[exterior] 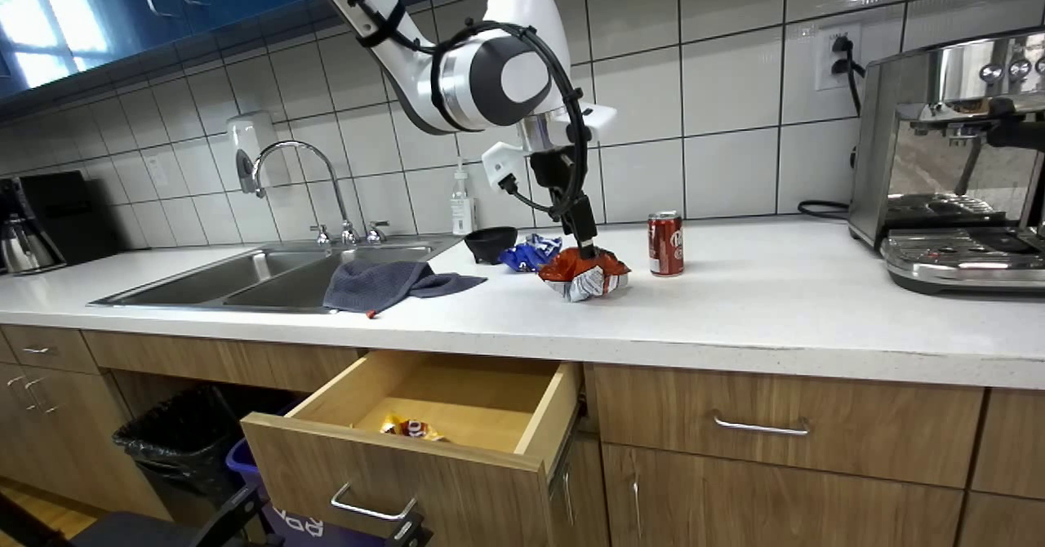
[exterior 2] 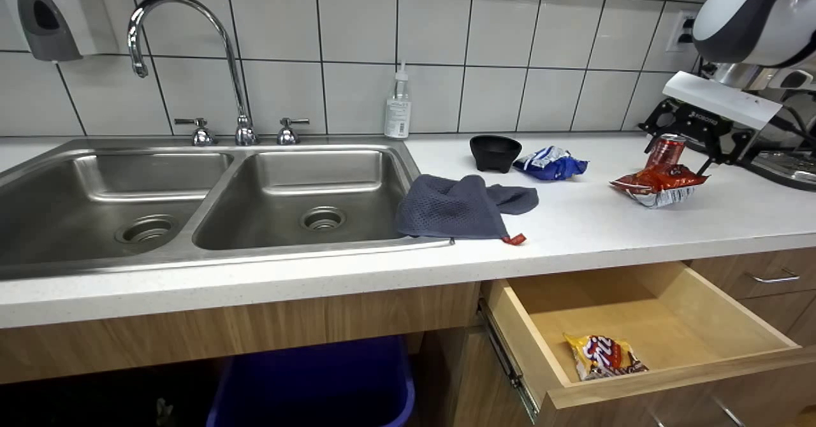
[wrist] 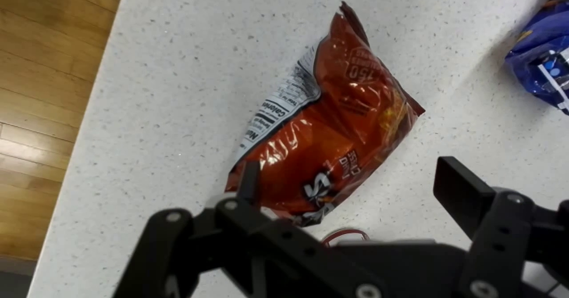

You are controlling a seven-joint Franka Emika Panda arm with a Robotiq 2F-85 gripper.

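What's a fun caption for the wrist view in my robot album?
Open robot fingers near a shiny red bag on a speckled counter, blue packet at the edge.

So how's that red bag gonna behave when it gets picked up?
The red bag will probably flex, as it's creased. It looks puffy, so it's likely light for its size. Its glossy sheen suggests it could slip.

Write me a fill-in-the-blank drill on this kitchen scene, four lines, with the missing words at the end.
1. Near the red snack bag, the hand stands ____ rather than shut.
2. A yellow snack bag lies inside the pulled-out ____.
3. The gray-blue cloth lies partly over the edge of the ____.
4. The blue snack bag lies beside a small bowl whose color is ____.

Missing words: open; drawer; sink; black.
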